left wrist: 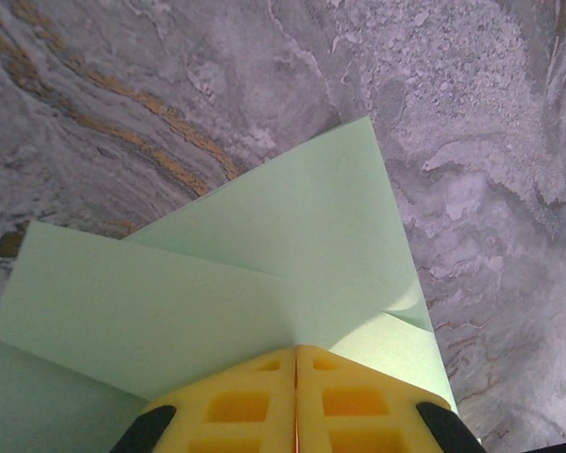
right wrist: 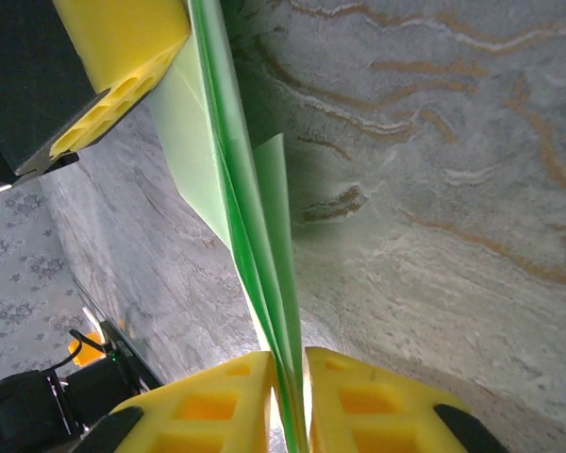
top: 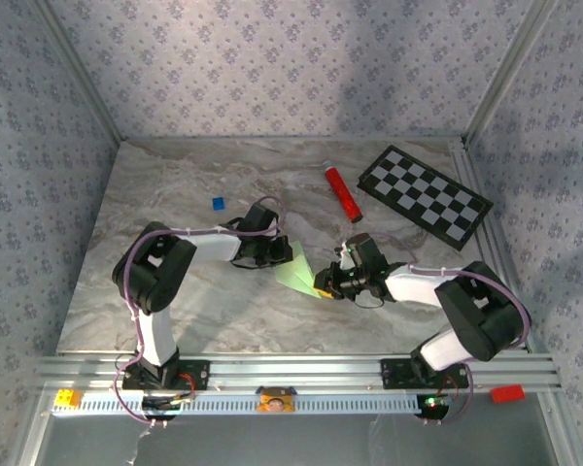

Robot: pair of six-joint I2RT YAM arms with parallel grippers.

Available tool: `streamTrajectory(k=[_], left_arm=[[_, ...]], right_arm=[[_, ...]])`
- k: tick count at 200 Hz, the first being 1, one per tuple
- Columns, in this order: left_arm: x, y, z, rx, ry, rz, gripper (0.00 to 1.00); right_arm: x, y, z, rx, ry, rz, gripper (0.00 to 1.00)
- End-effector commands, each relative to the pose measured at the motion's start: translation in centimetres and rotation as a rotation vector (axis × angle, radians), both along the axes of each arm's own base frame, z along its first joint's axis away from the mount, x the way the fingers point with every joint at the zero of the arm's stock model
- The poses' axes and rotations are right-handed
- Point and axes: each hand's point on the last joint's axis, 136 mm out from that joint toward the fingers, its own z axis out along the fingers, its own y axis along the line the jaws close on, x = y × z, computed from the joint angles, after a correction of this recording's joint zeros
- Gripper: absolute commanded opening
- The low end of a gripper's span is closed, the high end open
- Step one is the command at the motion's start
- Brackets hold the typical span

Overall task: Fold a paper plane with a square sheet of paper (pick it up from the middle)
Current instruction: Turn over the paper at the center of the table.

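Note:
The square sheet of paper [top: 294, 268] is pale green, folded into layers and held by my right gripper only. My left gripper [top: 275, 254] is shut and presses on its face. In the left wrist view the gripper's [left wrist: 296, 354] yellow pads meet at the point where the paper's [left wrist: 264, 245] folds converge. My right gripper [top: 321, 284] faces it from the right. In the right wrist view the paper [right wrist: 264, 217] runs edge-on between the right gripper's [right wrist: 290, 363] pads, which stand a narrow gap apart around the layers. The left gripper's fingers [right wrist: 123, 38] show at the top left of that view.
A red tube [top: 342, 191] and a black-and-white checkerboard [top: 425, 196] lie at the back right. A tiny blue square [top: 217, 203] sits behind the left arm. Metal frame posts and patterned walls bound the table.

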Motion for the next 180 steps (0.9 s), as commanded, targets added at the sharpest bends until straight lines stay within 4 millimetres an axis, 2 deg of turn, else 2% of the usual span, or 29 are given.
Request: streamTrajectory(k=[1, 24, 43, 86, 104, 138, 160, 180], left_arm=[[-0.8, 1.0, -0.5, 0.031, 0.038, 0.015, 0.08], [-0.5, 0.4, 0.8, -0.008, 0.009, 0.001, 0.12], [-0.1, 0.0, 2.4, -0.034, -0.029, -0.015, 0.17], [0.5, -0.5, 7.3, -0.098, -0.138, -0.034, 0.36], [0.5, 0.2, 8.6, -0.089, -0.187, -0.019, 0.40], [0.2, 2.2, 9.1, -0.039, -0.250, 0.030, 0.41], [0.0, 3.3, 9.7, -0.030, -0.286, 0.064, 0.42], [-0.1, 4.3, 10.4, -0.017, -0.325, 0.097, 0.44]], right_arm=[[-0.3, -0.1, -0.2, 0.012, 0.004, 0.017, 0.14], [-0.4, -0.2, -0.2, 0.008, -0.003, 0.026, 0.06], [-0.5, -0.3, 0.1, 0.006, -0.012, 0.039, 0.04], [-0.4, -1.1, 1.0, -0.039, -0.074, 0.052, 0.03], [0.0, -2.0, 1.5, -0.098, -0.125, 0.043, 0.02], [0.7, -3.2, 3.3, -0.170, -0.238, 0.045, 0.02], [1.0, -4.7, 3.5, -0.277, -0.271, 0.051, 0.02], [1.4, -4.8, 4.4, -0.312, -0.334, 0.093, 0.02]])
